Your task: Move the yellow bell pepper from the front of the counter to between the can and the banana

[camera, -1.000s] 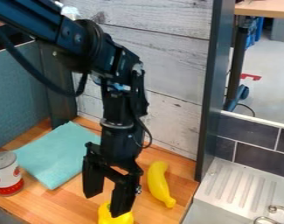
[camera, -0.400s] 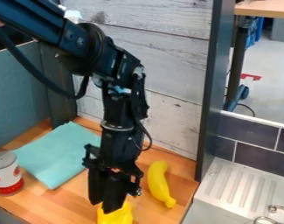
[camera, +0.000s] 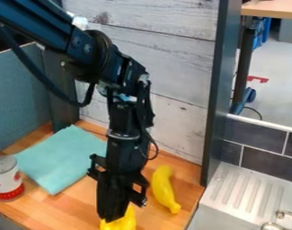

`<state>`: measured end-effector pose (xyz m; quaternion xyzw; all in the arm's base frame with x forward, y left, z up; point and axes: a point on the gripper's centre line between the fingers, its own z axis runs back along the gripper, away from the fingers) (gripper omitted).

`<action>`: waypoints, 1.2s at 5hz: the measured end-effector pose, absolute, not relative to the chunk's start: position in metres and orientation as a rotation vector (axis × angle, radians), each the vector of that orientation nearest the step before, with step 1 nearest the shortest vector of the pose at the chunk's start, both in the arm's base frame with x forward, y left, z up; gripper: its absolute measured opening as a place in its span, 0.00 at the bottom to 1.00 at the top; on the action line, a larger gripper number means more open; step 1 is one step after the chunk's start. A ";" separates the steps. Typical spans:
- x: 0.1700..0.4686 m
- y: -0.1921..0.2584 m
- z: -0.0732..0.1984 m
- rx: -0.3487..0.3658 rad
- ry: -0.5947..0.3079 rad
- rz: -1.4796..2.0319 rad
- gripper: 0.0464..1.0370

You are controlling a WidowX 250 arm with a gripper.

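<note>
Black, the arm (camera: 82,42) slants in from 11 o'clock and bends straight down, its claw (camera: 113,217) closed up at a yellow object (camera: 126,221); whether it grips that, I cannot tell. On the wooden table (camera: 58,210), a banana (camera: 163,188) lies toward the claw's 2 o'clock, before a plank wall (camera: 178,58).

Yellow obj (camera: 125,220) near banana (camera: 163,188), to its L, is part-hidden behind gripper (camera: 112,218) & cut off at btm; metal rings (camera: 282,216) R of banana also cut off.
</note>
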<state>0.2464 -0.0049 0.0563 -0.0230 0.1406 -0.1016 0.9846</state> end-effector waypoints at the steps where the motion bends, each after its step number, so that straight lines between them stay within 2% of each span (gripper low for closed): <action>1: 0.246 -0.006 0.059 -0.049 0.293 -0.205 0.06; 3: 0.246 0.013 0.111 0.023 0.219 -0.145 0.06; 5: 0.259 0.056 0.120 0.059 0.174 -0.064 0.06; 6: 0.273 0.070 0.105 0.051 0.180 -0.055 0.06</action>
